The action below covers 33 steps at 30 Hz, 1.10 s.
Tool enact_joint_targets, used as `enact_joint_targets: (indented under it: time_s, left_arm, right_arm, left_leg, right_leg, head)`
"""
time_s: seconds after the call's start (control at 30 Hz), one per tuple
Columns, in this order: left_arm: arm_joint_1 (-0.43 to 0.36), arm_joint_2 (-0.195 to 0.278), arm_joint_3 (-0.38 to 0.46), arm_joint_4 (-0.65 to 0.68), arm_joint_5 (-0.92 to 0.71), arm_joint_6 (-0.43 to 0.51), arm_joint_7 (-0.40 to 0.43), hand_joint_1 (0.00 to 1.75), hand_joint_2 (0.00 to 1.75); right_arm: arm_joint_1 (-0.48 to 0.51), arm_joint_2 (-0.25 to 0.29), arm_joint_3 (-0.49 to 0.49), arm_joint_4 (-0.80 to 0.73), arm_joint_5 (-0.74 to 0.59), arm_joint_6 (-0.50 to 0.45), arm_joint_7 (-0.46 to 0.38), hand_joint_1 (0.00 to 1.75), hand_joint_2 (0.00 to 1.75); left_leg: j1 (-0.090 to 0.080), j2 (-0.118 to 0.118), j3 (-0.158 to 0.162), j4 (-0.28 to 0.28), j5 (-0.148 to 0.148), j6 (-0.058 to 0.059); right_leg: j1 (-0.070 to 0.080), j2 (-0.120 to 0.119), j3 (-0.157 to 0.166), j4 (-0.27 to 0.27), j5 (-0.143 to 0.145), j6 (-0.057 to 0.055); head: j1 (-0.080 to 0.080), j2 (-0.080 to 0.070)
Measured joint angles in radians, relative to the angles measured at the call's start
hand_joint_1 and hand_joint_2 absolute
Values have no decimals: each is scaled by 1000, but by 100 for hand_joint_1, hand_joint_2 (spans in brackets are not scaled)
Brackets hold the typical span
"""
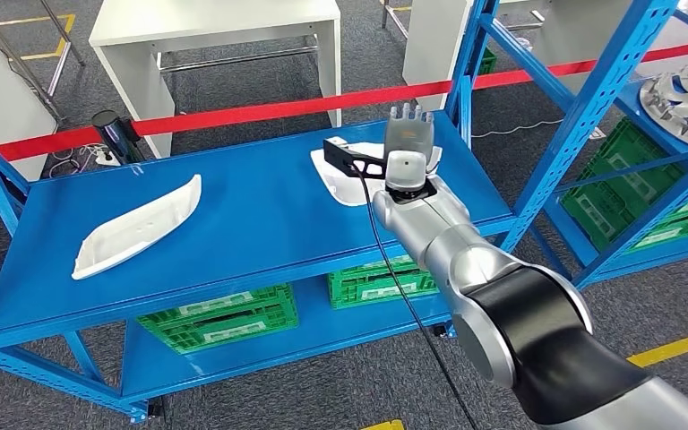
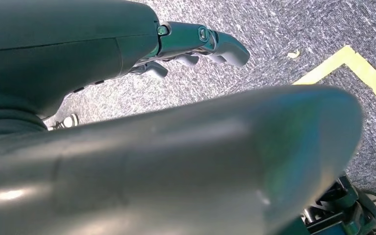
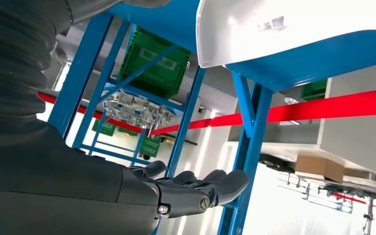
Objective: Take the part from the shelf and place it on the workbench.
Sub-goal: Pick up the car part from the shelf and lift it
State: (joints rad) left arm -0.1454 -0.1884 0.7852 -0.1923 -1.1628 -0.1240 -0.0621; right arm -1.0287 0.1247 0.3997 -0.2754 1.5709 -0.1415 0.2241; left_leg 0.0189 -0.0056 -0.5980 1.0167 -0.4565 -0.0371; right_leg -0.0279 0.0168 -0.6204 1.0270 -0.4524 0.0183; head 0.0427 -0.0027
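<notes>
1. Head view: the right robot hand (image 1: 409, 141) reaches over the far right of the blue shelf (image 1: 260, 224), fingers straight and slightly apart, holding nothing. It sits above the right white part (image 1: 340, 184), which lies partly hidden beneath the wrist. Another white part (image 1: 139, 228) lies well apart to the left, its long axis running near-left to far-right.
2. Left wrist view: the left robot hand (image 2: 196, 46) hangs over grey carpet, fingers loosely curled, empty, so the right arm is nearer.
3. Right wrist view: the right hand's fingers (image 3: 215, 186) lie flat; the part's white edge (image 3: 274, 29) rests on the shelf, well apart from them.
</notes>
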Motion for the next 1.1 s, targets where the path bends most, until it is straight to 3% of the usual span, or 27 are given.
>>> enact_joint_targets:
  time_s: [0.53,1.1]
  left_arm:
    - [4,6,40,0,63,0,-7,0,0]
    - [4,6,46,0,45,0,-13,0,0]
  right_arm:
    - [-32,78,11,0,0,33,-21,0,175]
    - [-31,65,11,0,0,24,-13,0,175]
  left_leg:
    - [0,0,0,0,0,0]
    - [0,0,0,0,0,0]
  right_leg:
    - [0,0,0,0,0,0]
    - [0,0,0,-1,0,0]
  head:
    - [0,0]
    - [0,0]
